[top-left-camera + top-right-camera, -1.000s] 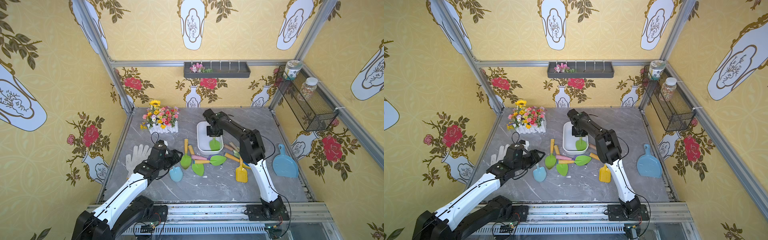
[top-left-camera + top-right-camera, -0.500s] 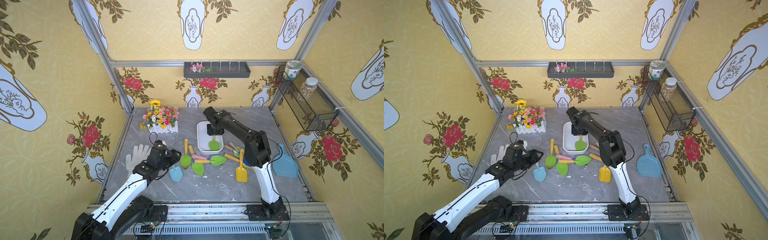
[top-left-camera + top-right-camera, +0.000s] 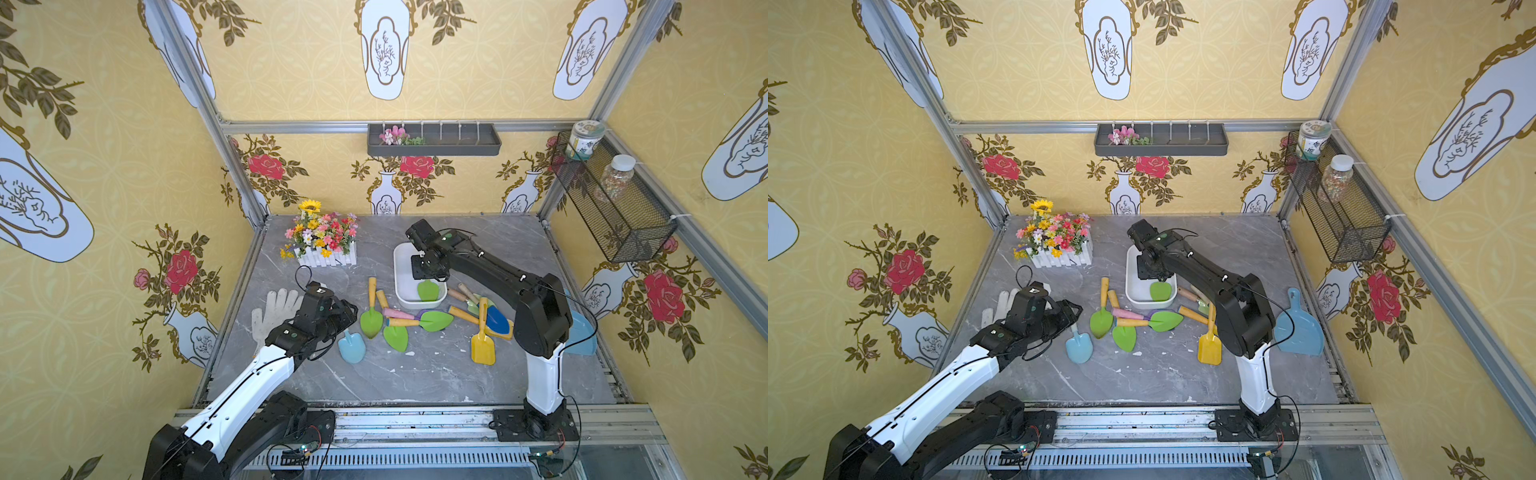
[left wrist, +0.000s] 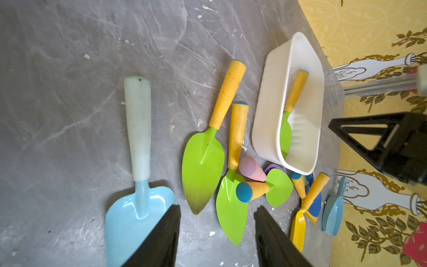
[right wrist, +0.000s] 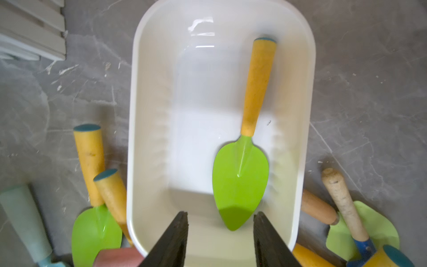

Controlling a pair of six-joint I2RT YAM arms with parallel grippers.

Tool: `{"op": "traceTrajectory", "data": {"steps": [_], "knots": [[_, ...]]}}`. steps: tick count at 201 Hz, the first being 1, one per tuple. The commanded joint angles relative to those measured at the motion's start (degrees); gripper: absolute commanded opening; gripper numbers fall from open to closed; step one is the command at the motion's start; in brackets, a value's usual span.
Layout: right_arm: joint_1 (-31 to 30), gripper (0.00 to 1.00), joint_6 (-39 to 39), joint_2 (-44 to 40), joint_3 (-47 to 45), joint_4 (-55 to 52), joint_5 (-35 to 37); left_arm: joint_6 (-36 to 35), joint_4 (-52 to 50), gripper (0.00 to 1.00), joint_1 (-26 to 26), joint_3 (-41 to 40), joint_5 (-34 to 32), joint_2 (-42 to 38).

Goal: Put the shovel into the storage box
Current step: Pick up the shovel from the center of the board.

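From where I stand, the green metal shovel with the yellow handle (image 5: 240, 180) lies inside the white glossy storage box with rounded corners (image 5: 147, 138), flat on its bottom. Its blade points to the near end of the box and its handle to the far end, close to one long wall. The right fingers (image 5: 171, 240) hang just above the near end of this box. They are apart, and nothing is between them; the shovel lies free below. In both top views the box stands on the grey marble-pattern desk (image 3: 415, 382), a little behind the middle, and the black right arm bends over it. Just beside the box, on its near side, several more shovels lie in a loose heap, mostly green blades with yellow handles, and a yellow plastic shovel (image 3: 483, 349) lies near them. The left fingers (image 4: 159, 238) are also apart and hold nothing. They hang over the desk by the blade of a light blue shovel with a pale handle (image 4: 138, 129), which lies flat. Neither finger touches it. A white glove (image 3: 274, 309) lies behind the left arm.
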State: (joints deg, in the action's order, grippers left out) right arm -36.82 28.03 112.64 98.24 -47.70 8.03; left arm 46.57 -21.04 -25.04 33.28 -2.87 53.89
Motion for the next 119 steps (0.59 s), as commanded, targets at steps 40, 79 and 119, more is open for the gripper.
{"op": "traceTrajectory", "data": {"steps": [40, 79, 119], "knots": [[-8.0, 0.53, -1.1, -10.2, -13.3, 11.5, -5.7, 1.0, -2.6, 0.54, 0.0, 1.2, -5.0, 3.1], [-13.9, 0.53, -1.7, -15.2, -20.6, 17.2, -7.3, 1.1, -2.2, 0.51, 0.1, 1.8, -6.6, 6.8], [-17.6, 0.53, -0.5, -18.3, -26.1, 20.6, -7.8, 1.1, -0.6, 0.48, 0.2, 2.2, -8.9, 11.6]]}}
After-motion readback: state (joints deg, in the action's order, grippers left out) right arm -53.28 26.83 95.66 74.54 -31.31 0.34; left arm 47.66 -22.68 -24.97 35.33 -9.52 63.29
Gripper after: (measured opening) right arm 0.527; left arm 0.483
